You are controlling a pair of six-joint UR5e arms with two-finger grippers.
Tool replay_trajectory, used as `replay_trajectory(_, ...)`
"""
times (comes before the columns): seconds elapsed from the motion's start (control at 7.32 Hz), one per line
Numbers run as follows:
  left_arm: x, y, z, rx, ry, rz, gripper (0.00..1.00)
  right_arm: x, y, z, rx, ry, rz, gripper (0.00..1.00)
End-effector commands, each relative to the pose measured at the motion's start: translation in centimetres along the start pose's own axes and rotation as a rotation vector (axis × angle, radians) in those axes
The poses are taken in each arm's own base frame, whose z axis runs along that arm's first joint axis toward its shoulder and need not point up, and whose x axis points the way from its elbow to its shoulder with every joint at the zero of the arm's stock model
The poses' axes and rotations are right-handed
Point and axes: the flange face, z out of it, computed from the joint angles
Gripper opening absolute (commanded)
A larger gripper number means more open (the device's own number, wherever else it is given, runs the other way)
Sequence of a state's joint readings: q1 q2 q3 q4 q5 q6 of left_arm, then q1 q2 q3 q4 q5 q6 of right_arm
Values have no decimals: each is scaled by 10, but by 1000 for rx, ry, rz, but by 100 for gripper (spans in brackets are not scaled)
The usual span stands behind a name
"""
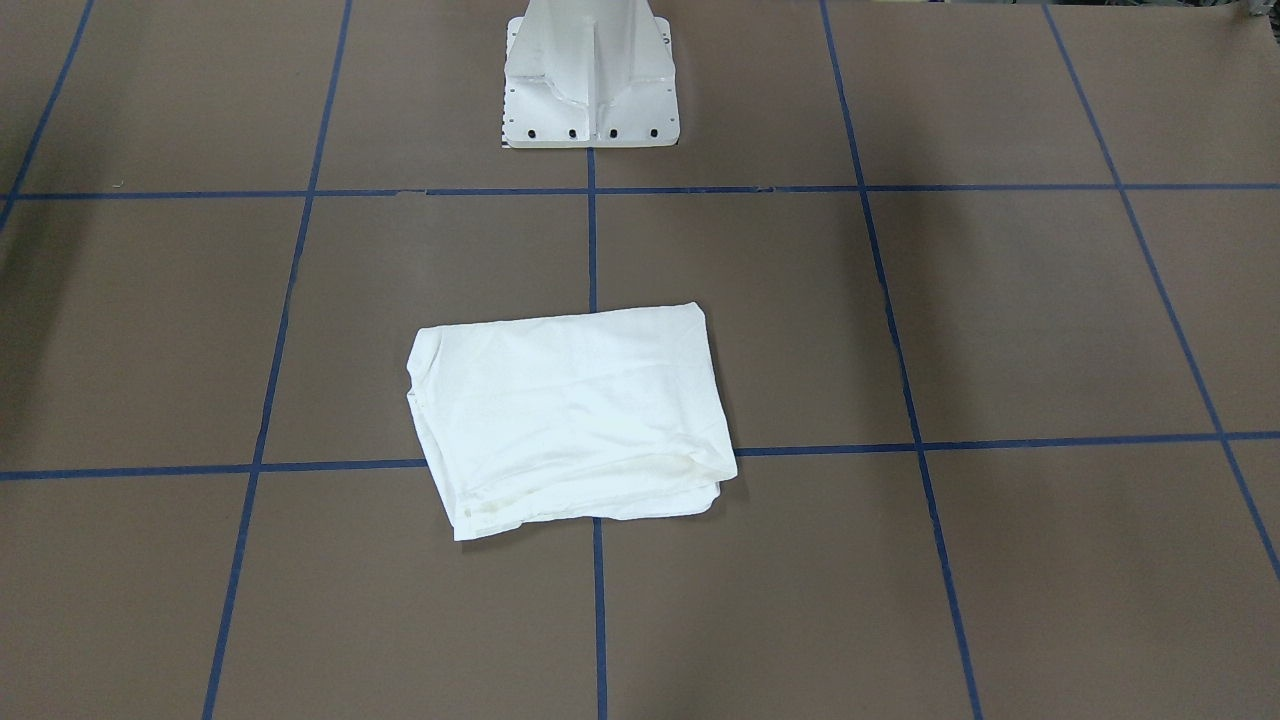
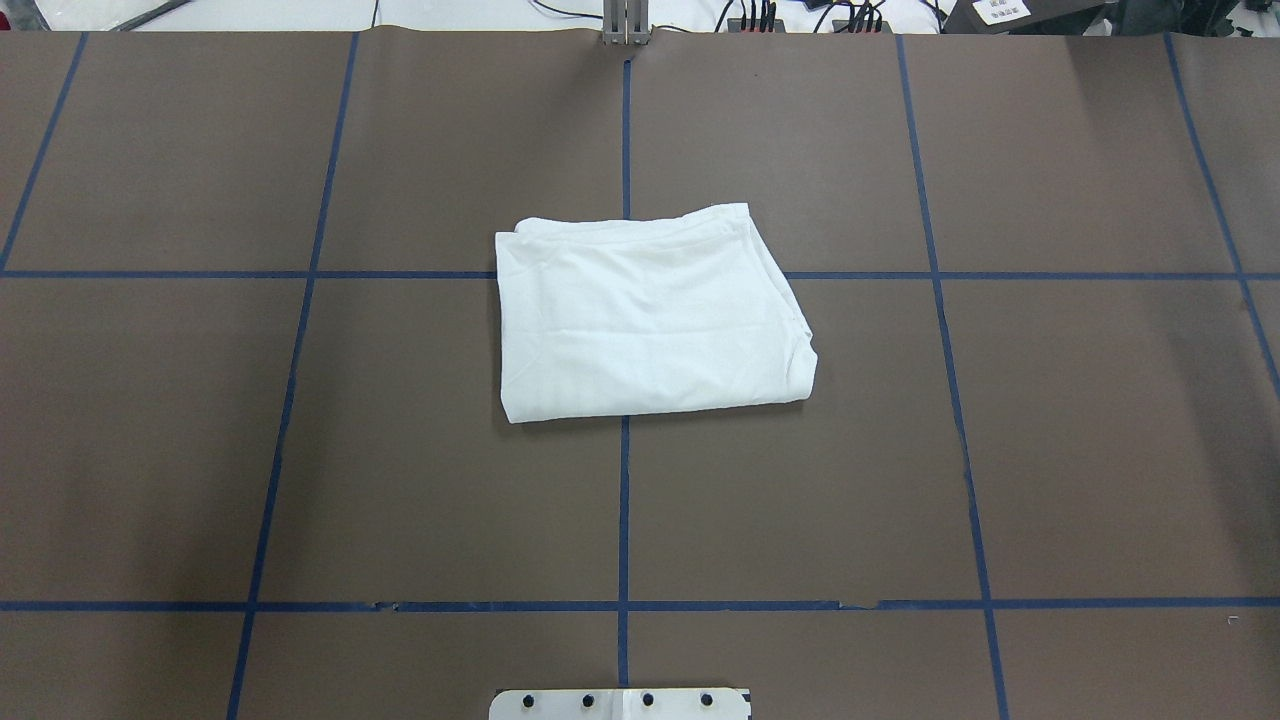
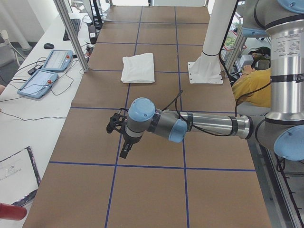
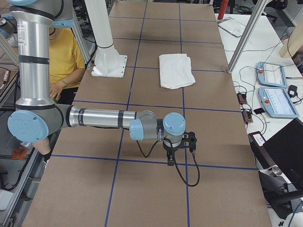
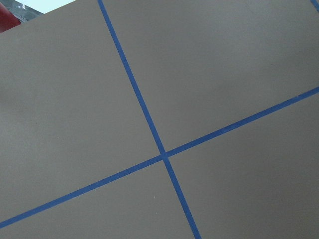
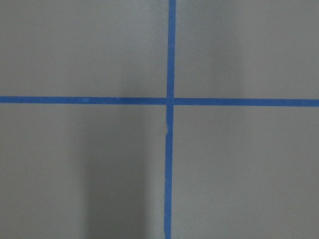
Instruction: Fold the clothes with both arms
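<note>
We see the white T-shirt point(image 1: 570, 415) folded into a compact, roughly rectangular packet. It lies flat on the brown table point(image 1: 1000, 320) straight out from the white pedestal base point(image 1: 590, 90), on the side away from the robot. There is bare table between shirt and base. In the overhead view the T-shirt point(image 2: 645, 315) sits across the blue tape line point(image 2: 624, 500) that runs out from the base point(image 2: 620, 704). Its stacked layer edges show on the side far from the base. Nothing touches it.

Both arms are well apart from the base and from the shirt, one off to each end of the table. In the left side view the left arm point(image 3: 209, 124) stretches low and level over the table. The left gripper point(image 3: 125, 151) points down, nearer the camera than the base point(image 3: 205, 71). We cannot tell whether its fingers are apart or together. The right side view mirrors this. The right arm point(image 4: 99, 117) is out level and the right gripper point(image 4: 169, 158) points down, nearer the camera than the base point(image 4: 110, 65). Here too we cannot tell the finger state.

Each wrist view shows mostly bare table and a tape crossing point(image 5: 162, 157) point(image 6: 169, 101), with no fingers in frame.

A person in a yellow top point(image 4: 64, 56) sits behind the base.
</note>
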State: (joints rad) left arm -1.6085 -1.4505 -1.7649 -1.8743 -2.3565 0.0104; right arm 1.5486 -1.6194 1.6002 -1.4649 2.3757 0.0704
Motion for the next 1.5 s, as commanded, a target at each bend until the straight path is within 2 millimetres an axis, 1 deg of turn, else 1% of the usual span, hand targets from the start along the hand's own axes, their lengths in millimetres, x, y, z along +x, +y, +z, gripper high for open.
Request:
replay_trajectory(0.0, 2, 3, -2, 1, -1, -27, 100, 1, -2, -2, 6, 24, -9, 100)
replay_trajectory(0.14, 1, 5, -1, -2, -6, -28, 100, -1, -6, -4, 10, 42, -15, 100)
replay_trajectory(0.27, -5, 6, 6, -14, -7, -39, 100, -4, -11, -6, 15, 42, -21, 100)
replay_trajectory(0.41, -7, 8, 8, -19, 1, -45, 100, -9, -16, -11, 23, 35, -29, 100)
replay_trajectory(0.55, -7, 10, 9, -23, 4, -49, 100, -14, -14, -17, 33, 24, -36, 100)
replay_trajectory(0.68, -10, 12, 12, -30, 4, -52, 100, -12, -10, -21, 39, 24, -30, 100)
replay_trajectory(0.82, -8, 10, 10, -23, 4, -47, 100, -21, -11, -27, 12, 33, -6, 100)
replay_trajectory(0.96, -5, 10, 7, -19, 4, -43, 100, -26, -6, -28, -11, 40, 7, 100)
replay_trajectory(1.09, -5, 9, 7, -18, 4, -42, 100, -27, -4, -26, -18, 34, 15, 100)
replay_trajectory(1.23, -6, 8, 8, -19, 4, -45, 100, -31, -5, -21, -25, 29, 6, 100)
replay_trajectory(1.37, -7, 9, 9, -22, 4, -49, 100, -32, -5, -22, -23, 26, 2, 100)
